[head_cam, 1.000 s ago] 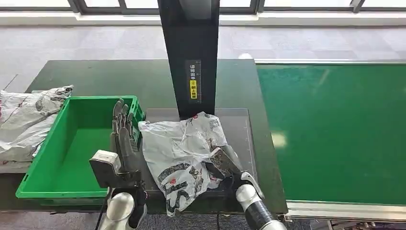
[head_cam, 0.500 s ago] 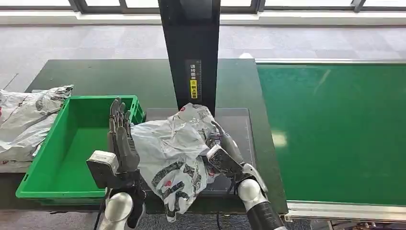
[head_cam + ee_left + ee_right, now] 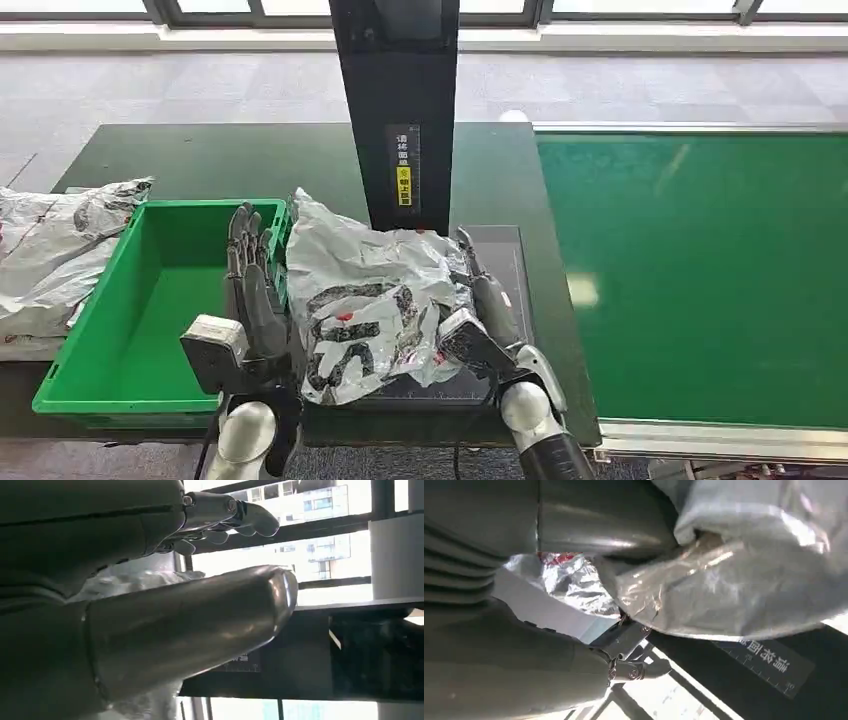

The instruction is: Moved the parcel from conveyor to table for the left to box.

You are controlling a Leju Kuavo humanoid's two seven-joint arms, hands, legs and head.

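Observation:
The parcel (image 3: 370, 300), a crumpled grey-white plastic bag with black print, stands tipped up on the black mat (image 3: 505, 262) between my two hands. My left hand (image 3: 255, 290) is upright with straight fingers beside the right wall of the green box (image 3: 95, 310), and the parcel leans against its palm. My right hand (image 3: 485, 315) lies with its fingers stretched out along the parcel's right side, pressing it from below. In the right wrist view the parcel (image 3: 749, 570) bulges over the thumb (image 3: 599, 525). In the left wrist view the parcel (image 3: 130, 577) shows behind the thumb (image 3: 200, 625).
A black post (image 3: 400, 110) rises just behind the parcel. The green conveyor (image 3: 700, 280) runs along the right. More grey parcels (image 3: 50, 260) are piled left of the box. The dark table (image 3: 220, 160) extends behind the box.
My right hand rose, tipping the parcel up from lying flat to leaning left against my left hand. The left hand barely moved.

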